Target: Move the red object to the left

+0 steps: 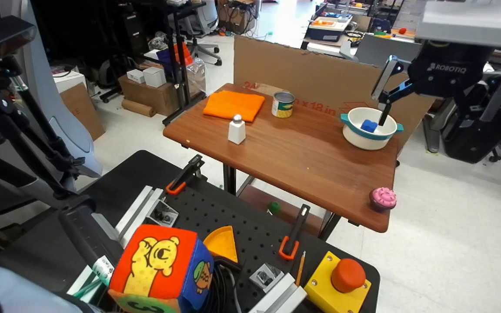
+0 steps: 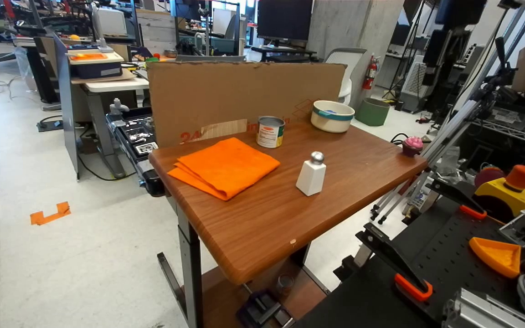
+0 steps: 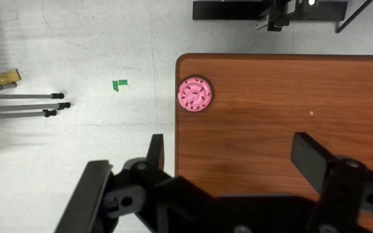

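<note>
The red object (image 1: 383, 198) is a small cupcake-like lump with a pink top and a dark brown base. It stands upright on the wooden table (image 1: 294, 152) at a corner, close to the edge. It also shows in an exterior view (image 2: 412, 145) and in the wrist view (image 3: 195, 94), where it lies ahead of the fingers, up and left of their middle. My gripper (image 3: 229, 137) is open with nothing between its fingers. In an exterior view my gripper (image 1: 436, 116) hangs above table height by the bowl end, apart from the red object.
A white bowl (image 1: 365, 140) with teal handles holds a blue item (image 1: 369, 126). A can (image 1: 282, 104), a white shaker (image 1: 236, 131) and a folded orange cloth (image 1: 233, 104) also stand or lie on the table. Cardboard (image 1: 311, 74) stands along its far side.
</note>
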